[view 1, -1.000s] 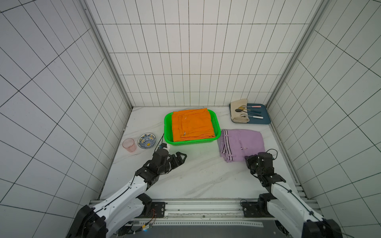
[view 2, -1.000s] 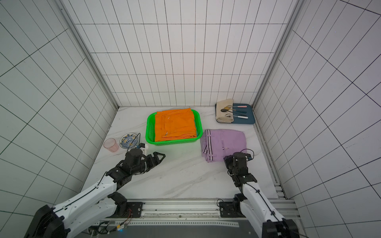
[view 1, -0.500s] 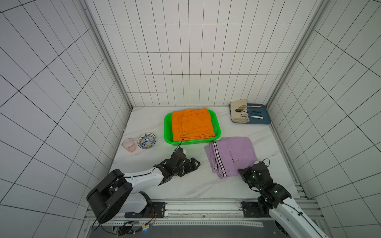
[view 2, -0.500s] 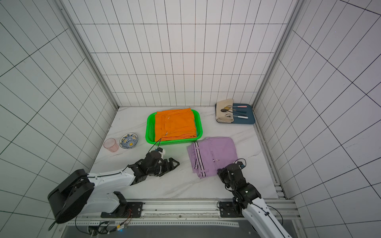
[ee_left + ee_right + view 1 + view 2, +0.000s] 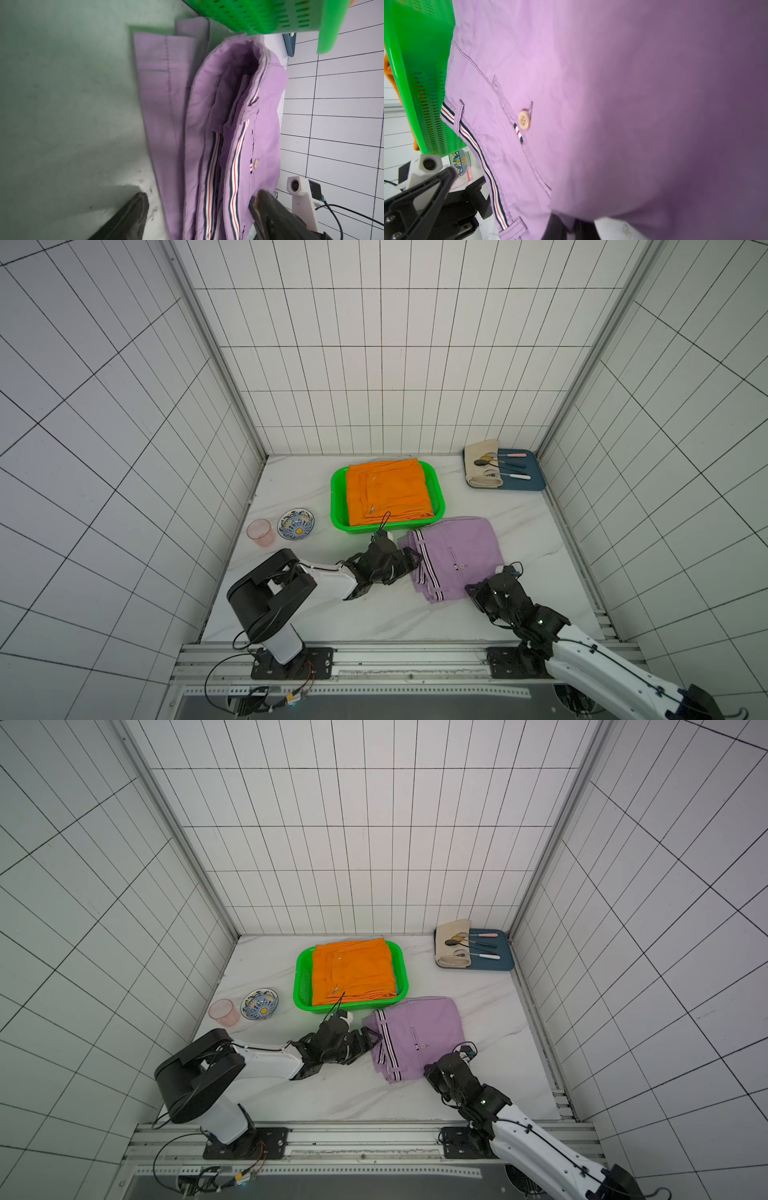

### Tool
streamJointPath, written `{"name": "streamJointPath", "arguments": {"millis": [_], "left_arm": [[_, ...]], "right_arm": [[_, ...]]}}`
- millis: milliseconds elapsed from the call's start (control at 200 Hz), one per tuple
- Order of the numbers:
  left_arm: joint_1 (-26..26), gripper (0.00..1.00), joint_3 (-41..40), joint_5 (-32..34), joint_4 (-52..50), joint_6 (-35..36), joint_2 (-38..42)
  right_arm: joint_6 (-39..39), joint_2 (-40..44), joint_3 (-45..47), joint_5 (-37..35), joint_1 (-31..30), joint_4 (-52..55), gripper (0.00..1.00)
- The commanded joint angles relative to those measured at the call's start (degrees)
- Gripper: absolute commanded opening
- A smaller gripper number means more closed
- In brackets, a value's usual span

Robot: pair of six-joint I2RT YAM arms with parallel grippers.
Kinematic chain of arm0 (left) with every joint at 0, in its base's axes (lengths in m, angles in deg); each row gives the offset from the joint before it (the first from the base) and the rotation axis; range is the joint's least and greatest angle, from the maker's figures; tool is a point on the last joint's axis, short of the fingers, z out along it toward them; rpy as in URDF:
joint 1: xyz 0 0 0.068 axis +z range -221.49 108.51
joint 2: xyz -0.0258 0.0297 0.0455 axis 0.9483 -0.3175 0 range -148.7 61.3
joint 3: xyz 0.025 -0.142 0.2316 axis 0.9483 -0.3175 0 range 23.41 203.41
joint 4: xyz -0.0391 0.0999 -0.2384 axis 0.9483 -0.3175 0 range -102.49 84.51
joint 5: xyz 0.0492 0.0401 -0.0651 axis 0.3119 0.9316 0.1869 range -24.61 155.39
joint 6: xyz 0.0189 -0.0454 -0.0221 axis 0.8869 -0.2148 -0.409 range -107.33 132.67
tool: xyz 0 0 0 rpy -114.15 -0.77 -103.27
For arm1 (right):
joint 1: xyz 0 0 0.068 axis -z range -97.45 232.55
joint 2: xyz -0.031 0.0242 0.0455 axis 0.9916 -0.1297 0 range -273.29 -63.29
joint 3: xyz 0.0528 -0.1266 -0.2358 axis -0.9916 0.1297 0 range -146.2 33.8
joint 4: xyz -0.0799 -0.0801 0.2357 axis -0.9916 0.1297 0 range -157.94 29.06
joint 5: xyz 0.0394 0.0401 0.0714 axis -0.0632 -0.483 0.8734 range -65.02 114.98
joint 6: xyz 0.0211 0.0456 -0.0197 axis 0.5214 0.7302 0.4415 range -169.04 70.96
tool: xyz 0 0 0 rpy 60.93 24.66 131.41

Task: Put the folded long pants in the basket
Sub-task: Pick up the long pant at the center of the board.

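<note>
Lilac pants on the table: one edge pinched, the other side about to be taken.

The lilac pants (image 5: 455,556) lie folded on the white table (image 5: 374,614), just in front of the green basket (image 5: 337,506), where the orange pants (image 5: 388,491) already sit on top. The right gripper (image 5: 472,591) is pressed shut on the bundle's near edge, likely to keep the layers from sliding apart. The left gripper (image 5: 410,562) stands spread, its fingers (image 5: 268,207) straddling the striped waistband side. This is probably so both arms can lift the floppy stack level and set it on the orange pair.
</note>
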Motion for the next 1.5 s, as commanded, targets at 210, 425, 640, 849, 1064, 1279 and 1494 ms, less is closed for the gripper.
{"name": "streamJointPath", "arguments": {"millis": [210,425,640,849,1064,1279,1494], "left_arm": [[-0.09,0.63,0.98,3.26,-9.37,1.01,-6.38],[1.20,0.13,1.30,3.07,-10.57,2.69,-6.72],[6.09,0.00,-0.89,-1.70,-10.30,6.69,-4.97],[10.16,0.00,-4.42,-2.42,-16.94,11.72,5.16],[10.46,0.00,-6.01,-0.38,-26.39,15.65,17.91],[12.40,0.00,-7.33,2.20,-33.81,18.03,28.13],[14.15,0.00,-7.05,0.32,-36.19,20.17,29.33]], "right_arm": [[2.24,-8.74,-2.94,-6.75,-10.40,-8.51,0.00],[0.33,-15.52,-4.21,-7.55,-14.55,-15.97,0.00],[-14.09,-19.62,-6.00,1.33,-15.51,-28.70,0.23],[-23.36,-12.09,-9.68,3.80,-16.75,-21.52,0.67],[-31.42,-1.63,-14.99,-3.27,-16.76,-5.52,0.84],[-35.20,2.04,-16.82,-6.44,-15.70,0.16,0.98],[-35.63,-8.90,-16.56,1.01,-8.23,-4.37,1.00]]}}
